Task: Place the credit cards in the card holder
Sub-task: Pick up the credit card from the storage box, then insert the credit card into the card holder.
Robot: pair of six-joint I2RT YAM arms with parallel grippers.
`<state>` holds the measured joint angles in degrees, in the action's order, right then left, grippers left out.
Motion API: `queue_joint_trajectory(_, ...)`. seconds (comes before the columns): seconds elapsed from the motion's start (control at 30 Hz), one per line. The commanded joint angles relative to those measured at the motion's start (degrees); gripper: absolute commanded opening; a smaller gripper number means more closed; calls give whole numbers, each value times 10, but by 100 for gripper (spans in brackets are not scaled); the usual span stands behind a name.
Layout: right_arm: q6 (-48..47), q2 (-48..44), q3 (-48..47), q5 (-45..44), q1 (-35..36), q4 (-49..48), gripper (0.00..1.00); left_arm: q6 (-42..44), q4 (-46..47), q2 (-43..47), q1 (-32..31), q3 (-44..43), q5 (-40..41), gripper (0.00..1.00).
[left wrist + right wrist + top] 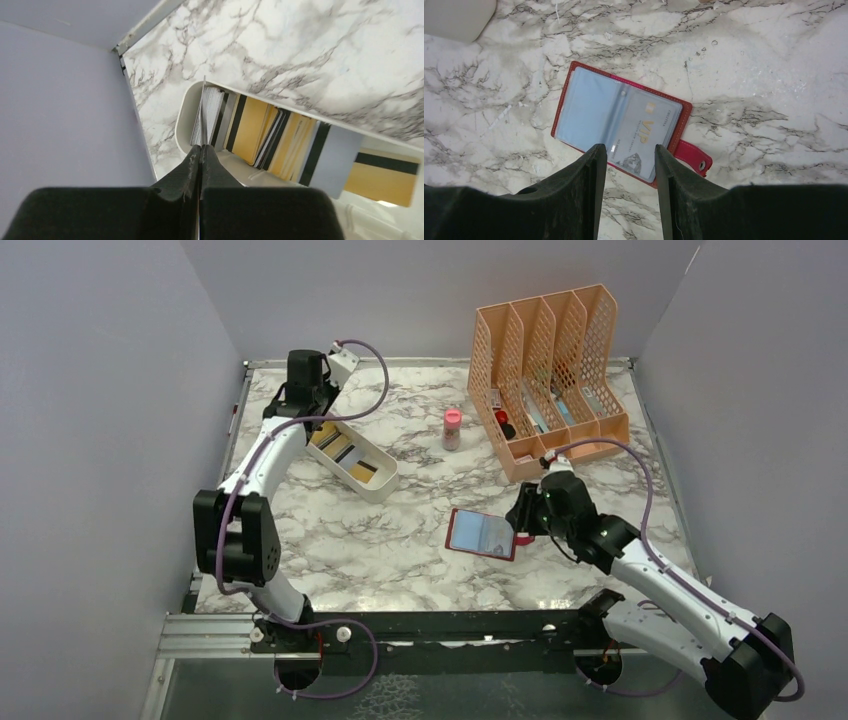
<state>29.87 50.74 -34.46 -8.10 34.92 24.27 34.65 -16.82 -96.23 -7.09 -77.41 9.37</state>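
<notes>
The card holder lies open right of the table's centre, long axis left-right, clasp tab pointing right, with bare marble to its left and near sides. The right gripper hangs over it, fingers apart. The left gripper pinches a credit card edge-on above the white tray, near the far-left corner.

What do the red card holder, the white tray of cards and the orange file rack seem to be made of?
Card holder: probably leather or imitation leather, given the stitched red edge and snap tab; inside, clear glossy plastic sleeves. White tray: smooth moulded plastic, with rounded corners and a slight sheen. File rack: matte peach plastic, its walls moulded with holes.
</notes>
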Motion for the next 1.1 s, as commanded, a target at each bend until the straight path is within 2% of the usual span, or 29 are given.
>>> queue_joint_trajectory(0.0,17,-22,-11,24,3,20,45,-128,10,71,1,-4,-98,0)
queue_joint_trajectory(0.1,31,-36,-8,46,3,22,45,-190,16,105,1,-4,-147,0)
queue_joint_trajectory(0.3,77,-48,10,108,3,6,42,-328,52,183,1,50,-271,0)
queue_joint_trajectory(0.5,117,-8,19,147,4,-14,40,-452,129,267,1,142,-409,0)
queue_joint_trajectory(0.73,129,55,-14,99,28,-4,41,-576,174,309,2,244,-535,0)
queue_joint_trajectory(0.93,143,138,-62,41,72,12,43,-709,336,361,1,385,-606,0)
queue_joint_trajectory(1.07,154,189,-94,-7,109,22,46,-694,327,383,1,430,-610,0)
